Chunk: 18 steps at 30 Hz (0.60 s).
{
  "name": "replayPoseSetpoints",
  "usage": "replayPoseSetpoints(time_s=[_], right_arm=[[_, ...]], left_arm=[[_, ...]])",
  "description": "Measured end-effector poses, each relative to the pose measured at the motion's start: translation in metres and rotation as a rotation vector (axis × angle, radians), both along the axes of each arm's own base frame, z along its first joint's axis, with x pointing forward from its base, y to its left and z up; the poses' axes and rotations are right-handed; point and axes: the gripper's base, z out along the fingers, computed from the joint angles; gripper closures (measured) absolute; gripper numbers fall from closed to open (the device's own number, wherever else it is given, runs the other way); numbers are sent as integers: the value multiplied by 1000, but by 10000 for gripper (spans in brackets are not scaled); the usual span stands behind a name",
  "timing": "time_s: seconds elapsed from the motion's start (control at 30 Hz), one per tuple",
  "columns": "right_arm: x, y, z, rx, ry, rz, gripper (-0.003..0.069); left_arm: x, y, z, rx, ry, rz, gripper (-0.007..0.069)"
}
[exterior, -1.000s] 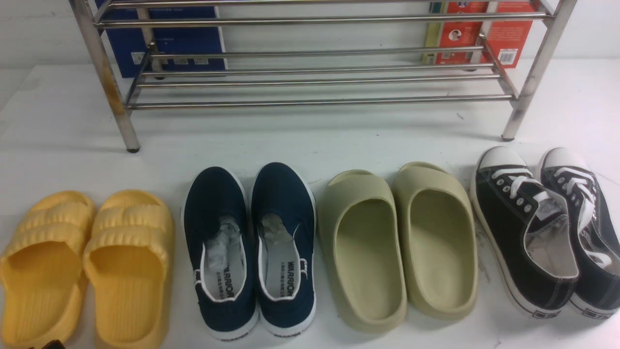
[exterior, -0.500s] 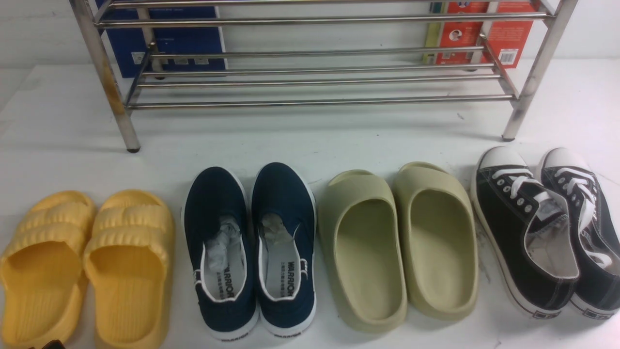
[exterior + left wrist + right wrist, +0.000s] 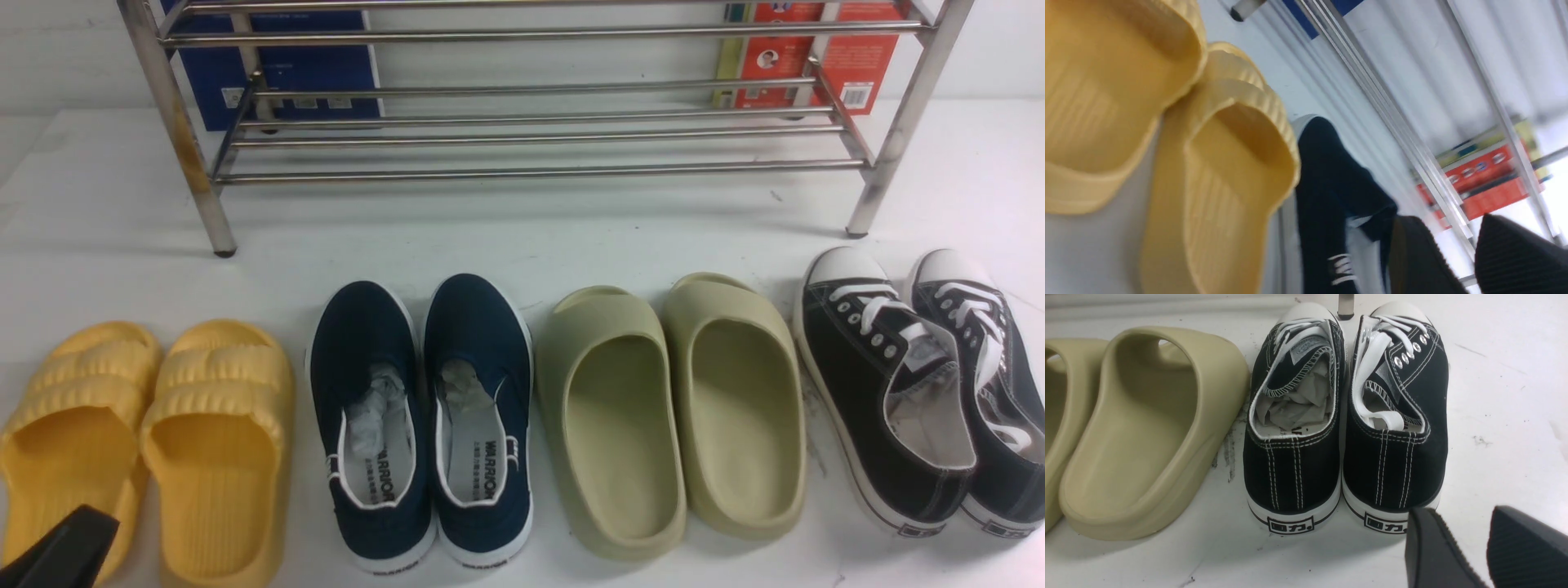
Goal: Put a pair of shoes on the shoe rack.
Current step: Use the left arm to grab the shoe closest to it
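Two navy slip-on shoes (image 3: 478, 327) stand side by side just left of the center of the front view, toes toward the top of the frame, with white soles and crumpled paper inside. They rest on the white bench (image 3: 522, 229), in front of the shoe rack (image 3: 543, 171), whose shiny steel bars cross the top of the frame. Just beside them on the left are two yellow slippers (image 3: 216, 457); on the right are two olive-green slides (image 3: 624, 441). At the right edge lie black lace-up sneakers (image 3: 882, 392) with white toe caps. Behind the rack, a blue box (image 3: 286, 73) shows at upper left and red boxes (image 3: 853, 65) at upper right.

My left gripper (image 3: 1443, 253) enters the front view at the lower left corner, over the yellow slippers. Its fingers are parted and hold nothing. My right gripper (image 3: 1466, 543) shows only in its wrist view, near the black sneakers, its fingers also apart and empty.
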Motion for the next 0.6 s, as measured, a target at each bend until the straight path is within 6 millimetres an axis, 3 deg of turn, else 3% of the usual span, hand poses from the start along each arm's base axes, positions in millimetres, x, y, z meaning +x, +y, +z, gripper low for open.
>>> replayPoseSetpoints(time_s=[0.13,0.2,0.33,0.37,0.4,0.5,0.6], right_arm=[[0,0,0,0,0,0,412],[0,0,0,0,0,0,412],[0,0,0,0,0,0,412],[0,0,0,0,0,0,412],[0,0,0,0,0,0,412],[0,0,0,0,0,0,412],[0,0,0,0,0,0,412]], left_arm=[[0,2,5,-72,-45,23,407],[-2,-2,15,-62,-19,-17,482],[-4,-10,68,146,124,-139,638],[-3,-11,71,157,134,-145,638],[-1,-12,93,234,218,-192,638],[18,-13,122,361,439,-274,638],[41,-13,135,452,599,-349,638]])
